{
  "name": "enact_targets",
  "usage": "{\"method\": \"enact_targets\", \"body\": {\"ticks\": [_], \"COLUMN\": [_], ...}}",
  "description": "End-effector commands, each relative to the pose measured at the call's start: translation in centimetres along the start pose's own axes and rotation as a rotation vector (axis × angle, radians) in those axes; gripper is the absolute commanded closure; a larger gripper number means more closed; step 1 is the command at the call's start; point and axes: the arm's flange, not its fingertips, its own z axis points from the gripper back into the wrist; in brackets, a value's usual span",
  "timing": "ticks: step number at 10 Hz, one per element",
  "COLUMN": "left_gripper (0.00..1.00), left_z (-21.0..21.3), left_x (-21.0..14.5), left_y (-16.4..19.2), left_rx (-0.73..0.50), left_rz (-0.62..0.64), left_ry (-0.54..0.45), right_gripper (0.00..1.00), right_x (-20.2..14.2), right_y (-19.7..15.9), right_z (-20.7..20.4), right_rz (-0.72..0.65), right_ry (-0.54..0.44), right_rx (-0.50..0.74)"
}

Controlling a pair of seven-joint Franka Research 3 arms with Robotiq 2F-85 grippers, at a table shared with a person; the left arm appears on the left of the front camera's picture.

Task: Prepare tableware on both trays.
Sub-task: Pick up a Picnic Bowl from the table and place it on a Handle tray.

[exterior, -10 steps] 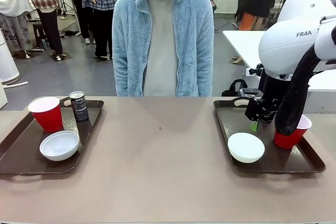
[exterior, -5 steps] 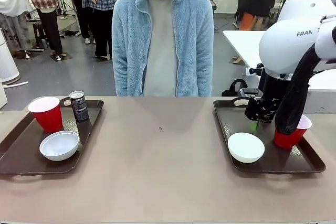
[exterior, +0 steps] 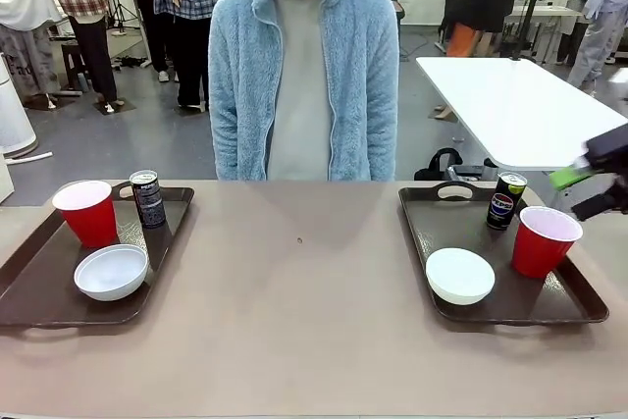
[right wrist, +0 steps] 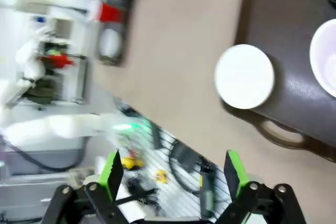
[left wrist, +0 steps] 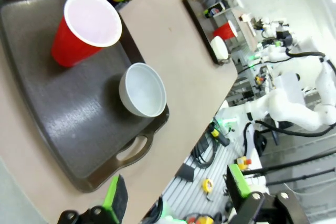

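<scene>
at the right edge of the front view, the right gripper [exterior: 601,186] hangs wide open and empty beside the dark brown glossy tray [exterior: 432,233], which carries a white round bowl [exterior: 459,275], a red plastic cup [exterior: 543,240] and a slim dark can [exterior: 505,200]. the other brown tray [exterior: 29,291] at lower left carries a like set. the left gripper [left wrist: 173,200] is wide open too. placing looks finished; next is probably just parking both arms.

person in light blue fleece jacket [exterior: 304,66] behind beige table [exterior: 294,311].
</scene>
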Motion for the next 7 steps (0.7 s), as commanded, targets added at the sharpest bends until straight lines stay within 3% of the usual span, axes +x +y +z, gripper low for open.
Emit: {"method": "enact_targets", "body": {"ticks": [1, 4, 6, 7], "left_gripper": [0.0, 0.0, 0.0, 0.0], "left_z": [0.1, 0.1, 0.1, 0.1], "left_x": [-0.1, -0.1, -0.1, -0.1], "left_y": [-0.2, -0.2, -0.2, -0.2], "left_rx": [-0.007, -0.007, -0.007, -0.007], "left_rz": [-0.007, -0.007, -0.007, -0.007], "left_ry": [-0.011, -0.011, -0.011, -0.011], "right_gripper": [0.0, 0.0, 0.0, 0.0], "right_x": [-2.2, -4.4, -4.6, -6.3], "right_y": [-5.4, -12.1, -13.2, -12.0], "right_z": [1.1, 3.0, 3.4, 3.0], "right_rz": [-0.002, -0.107, -0.173, -0.121], "right_ry": [-0.08, -0.2, -0.247, -0.225], "right_rx": [0.371, 0.485, 0.435, 0.479]}}
